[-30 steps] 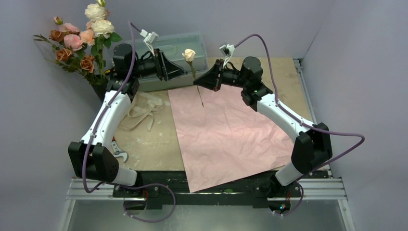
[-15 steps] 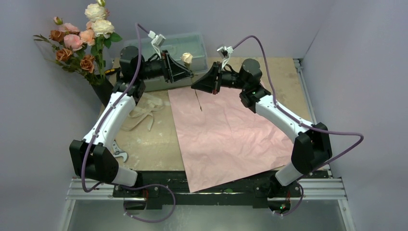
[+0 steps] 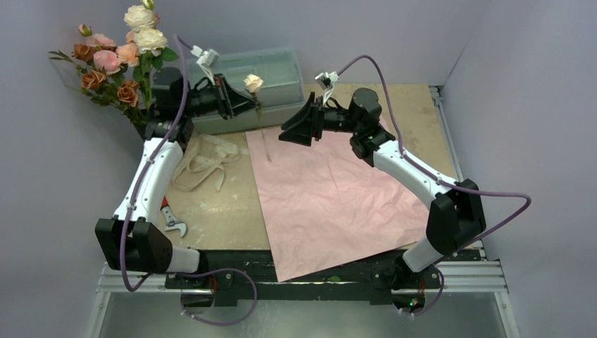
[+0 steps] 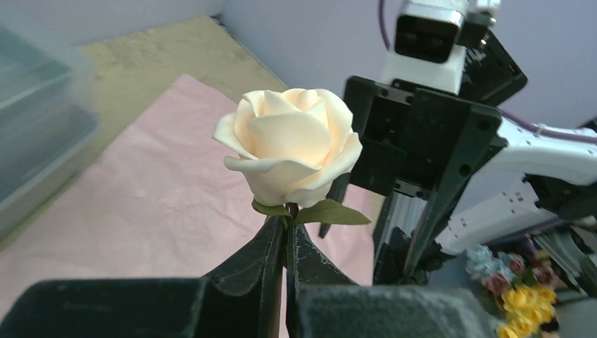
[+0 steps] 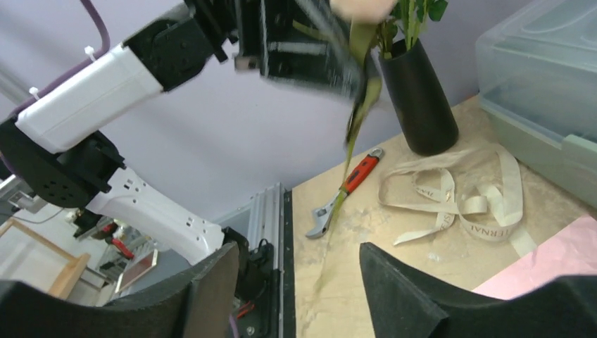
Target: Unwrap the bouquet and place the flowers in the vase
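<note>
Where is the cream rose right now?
The cream rose is far centre-left in the top view, clamped by its stem in the left gripper, before the toolbox, above the pink paper's far-left corner.

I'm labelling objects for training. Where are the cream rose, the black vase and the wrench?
cream rose [image 4: 288, 158]: left wrist view, on the bloom's front petals.
black vase [image 5: 419, 105]: right wrist view, middle of its wall.
wrench [image 5: 362, 169]: right wrist view, on the red handle.

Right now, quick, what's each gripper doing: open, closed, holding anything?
Left gripper: closed on the stem of the cream rose.
Right gripper: open, holding nothing.
</note>
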